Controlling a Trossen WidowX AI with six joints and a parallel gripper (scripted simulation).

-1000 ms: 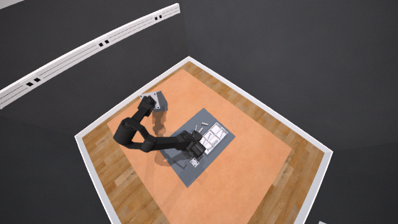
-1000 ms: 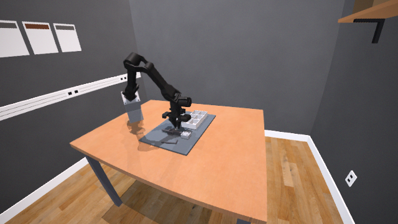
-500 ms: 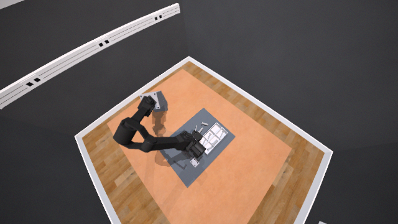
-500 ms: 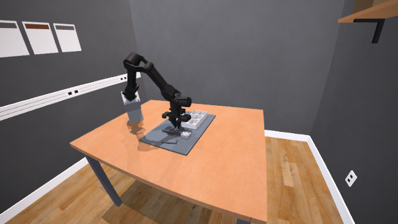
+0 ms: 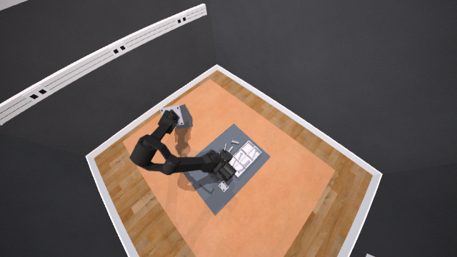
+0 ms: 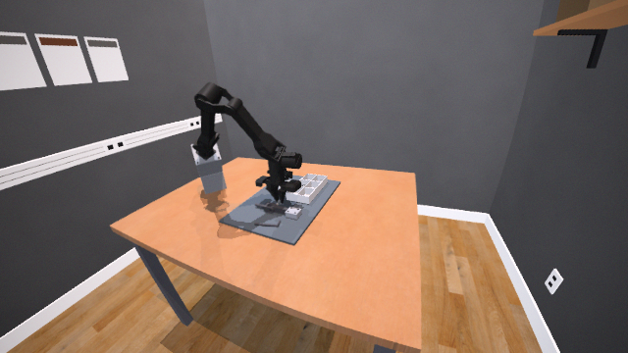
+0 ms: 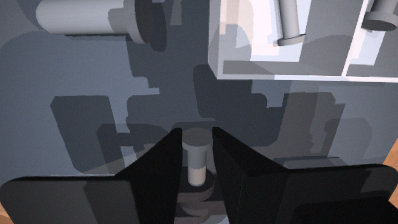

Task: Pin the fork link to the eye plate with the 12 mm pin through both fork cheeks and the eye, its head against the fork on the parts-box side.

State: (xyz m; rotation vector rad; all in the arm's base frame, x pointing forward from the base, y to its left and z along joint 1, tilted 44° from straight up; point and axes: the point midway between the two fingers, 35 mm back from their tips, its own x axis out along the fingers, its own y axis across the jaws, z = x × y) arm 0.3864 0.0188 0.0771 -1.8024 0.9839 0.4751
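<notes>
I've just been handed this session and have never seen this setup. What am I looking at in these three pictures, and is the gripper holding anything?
The black machine is a single jointed robot arm, bolted to a grey pedestal at the back of an orange table. One picture looks down from above, one looks from across the room, and the third comes from a camera on the arm's wrist, looking along its gripper.

On the table lies a grey mat. On it stand a white parts box with compartments holding pins, a few loose pins beside it, and a small pale block with holes.

In the wrist view the gripper's two dark fingers are shut on a short grey headed pin, held low over dark parts on the mat.
</notes>
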